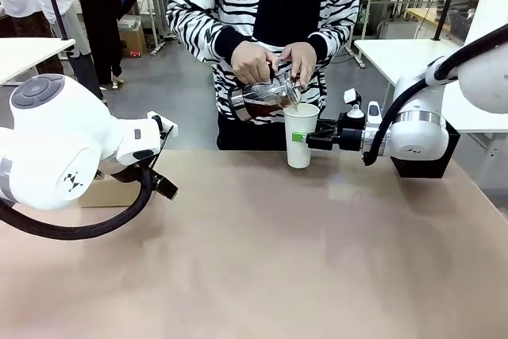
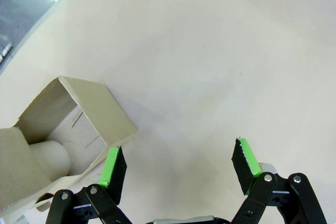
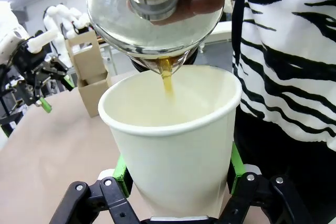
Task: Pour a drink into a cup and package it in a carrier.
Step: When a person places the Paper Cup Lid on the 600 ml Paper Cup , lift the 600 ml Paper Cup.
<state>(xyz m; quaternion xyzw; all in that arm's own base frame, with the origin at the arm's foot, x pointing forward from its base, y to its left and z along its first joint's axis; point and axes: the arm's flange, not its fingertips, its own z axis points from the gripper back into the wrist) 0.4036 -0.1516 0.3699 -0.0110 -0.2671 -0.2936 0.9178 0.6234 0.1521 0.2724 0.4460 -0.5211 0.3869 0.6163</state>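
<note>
At the far middle of the table a person tilts a clear glass carafe with both hands. The brown drink runs in a thin stream into a white paper cup. My right gripper is shut on the cup's side and holds it upright on the table; in the right wrist view the green pads press both sides of the cup. The brown cardboard carrier stands at the left, behind my left arm. My left gripper hangs open over bare table, right beside the carrier.
The beige table has wide free room across the middle and front. A black box sits behind my right arm at the right edge. The person's striped sleeves lean over the far edge. Other tables stand farther back.
</note>
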